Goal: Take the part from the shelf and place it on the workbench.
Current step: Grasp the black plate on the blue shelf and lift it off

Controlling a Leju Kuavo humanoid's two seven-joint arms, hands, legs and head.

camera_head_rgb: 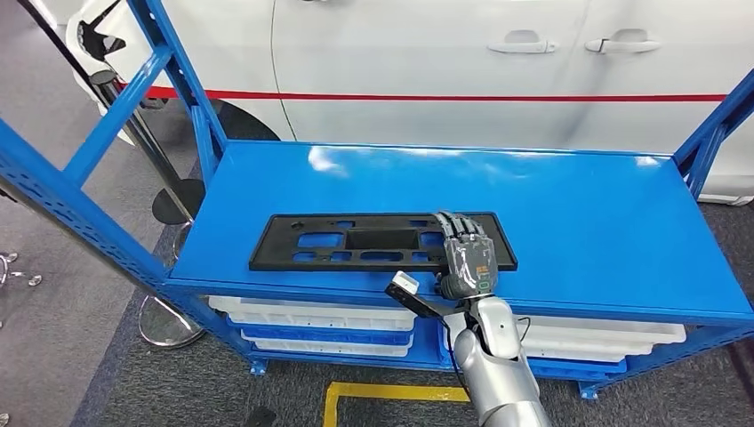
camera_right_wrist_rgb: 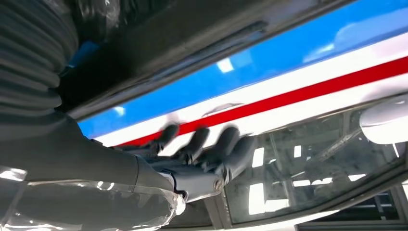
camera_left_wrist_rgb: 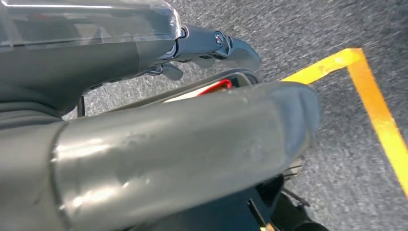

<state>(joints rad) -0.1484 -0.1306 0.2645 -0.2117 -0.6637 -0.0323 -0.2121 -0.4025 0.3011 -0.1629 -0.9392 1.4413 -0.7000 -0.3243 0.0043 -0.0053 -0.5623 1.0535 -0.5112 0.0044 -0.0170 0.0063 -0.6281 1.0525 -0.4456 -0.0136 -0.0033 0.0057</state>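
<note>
Right hand [camera_head_rgb: 466, 258]: reaching over the near edge of the blue shelf [camera_head_rgb: 569, 231], lying palm-down with straight fingers [camera_head_rgb: 458, 227] on the right end of the part; nothing is clasped in it, so it is reading as released. In the right wrist view the right hand [camera_right_wrist_rgb: 192, 159] is showing its fingers spread and blurred, with the white car [camera_head_rgb: 427, 62] and its red stripe beyond.

Left hand [camera_left_wrist_rgb: 159, 139]: hanging low over grey carpet and a yellow floor line [camera_left_wrist_rgb: 375, 101]; it is released.

Part [camera_head_rgb: 356, 241]: a flat black panel with several cut-outs, lying lengthwise on the top level of the shelf, close to the near edge, its right end sitting under the right hand.

White trays [camera_head_rgb: 311, 313]: sitting on the level below.

Step in hand, as judged: the pick-up is just beginning; contact is made but no hold is taken. The next move is likely calling for the fingers to curl round the panel's far or near edge, or to drag it toward the rim, so that a firm hold comes before lifting; a thin flat piece may be slipping or tipping if caught at 1 end alone.
</note>
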